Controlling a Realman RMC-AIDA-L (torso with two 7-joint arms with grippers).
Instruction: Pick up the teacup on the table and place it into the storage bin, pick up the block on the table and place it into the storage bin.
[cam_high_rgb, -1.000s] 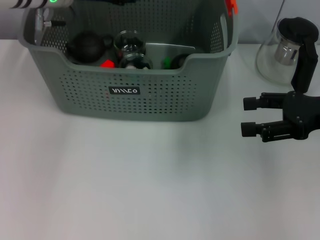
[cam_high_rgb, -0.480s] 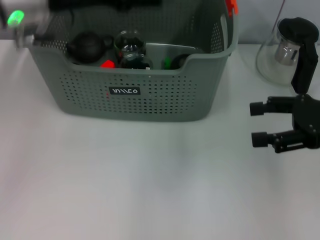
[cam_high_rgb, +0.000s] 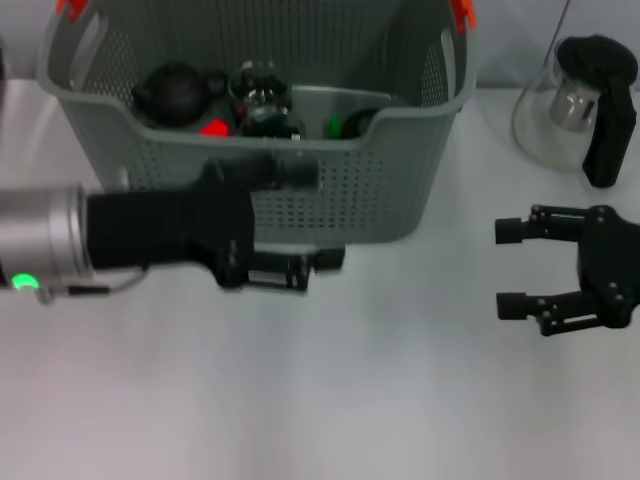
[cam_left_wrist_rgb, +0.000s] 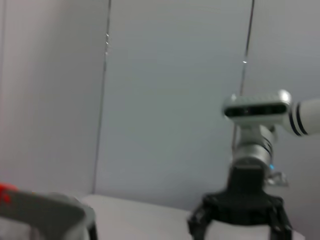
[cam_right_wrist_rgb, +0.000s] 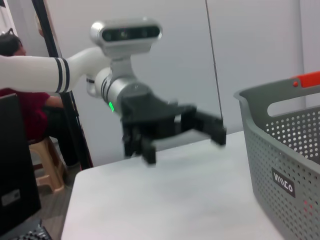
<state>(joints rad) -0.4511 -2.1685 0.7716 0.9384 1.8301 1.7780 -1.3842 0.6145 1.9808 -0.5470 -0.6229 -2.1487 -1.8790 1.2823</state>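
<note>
The storage bin stands at the back middle of the table. It holds a black teapot, a glass cup, a red block and a green piece. My left gripper is open and empty, in front of the bin's front wall, covering its label. It also shows in the right wrist view, next to the bin. My right gripper is open and empty over the table, right of the bin. It also shows in the left wrist view.
A glass pitcher with a black lid and handle stands at the back right, behind the right gripper. The white table stretches in front of the bin. The bin's orange handle clips show at its upper corners.
The left arm has swung from the bin's back left corner to its front wall. The right gripper has shifted slightly toward the front, still open.
</note>
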